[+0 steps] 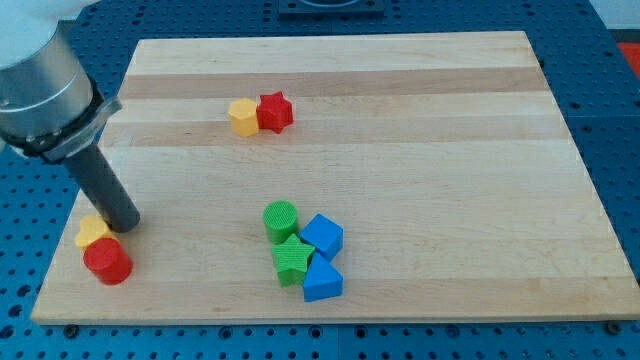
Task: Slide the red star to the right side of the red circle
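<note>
- Red star-shaped block (275, 111) is way up toward the view's top from the red round cylinder block (107, 261), touching a yellow hexagon-ish block (242, 116) on its view-left side.
- Your landmark, that red cylinder, sits near the wooden board (450, 150)'s bottom-left corner, with a small yellow block (92, 231) touching it just above.
- My tip (122, 226) is low over the table just up-right of the cylinder in view, beside that yellow block. No fingers on this rig, just a plain dark rod, so nothing spread or pinching.
- Green cylinder (281, 219), green star (292, 257), blue cube (322, 237) and blue triangle (322, 281) are clustered well to the cylinder's right.
- Looks to me like the push hasn't started. You'd want to travel up past the star, then shove it down-left, ending just right of the cylinder without clipping the green pile.
</note>
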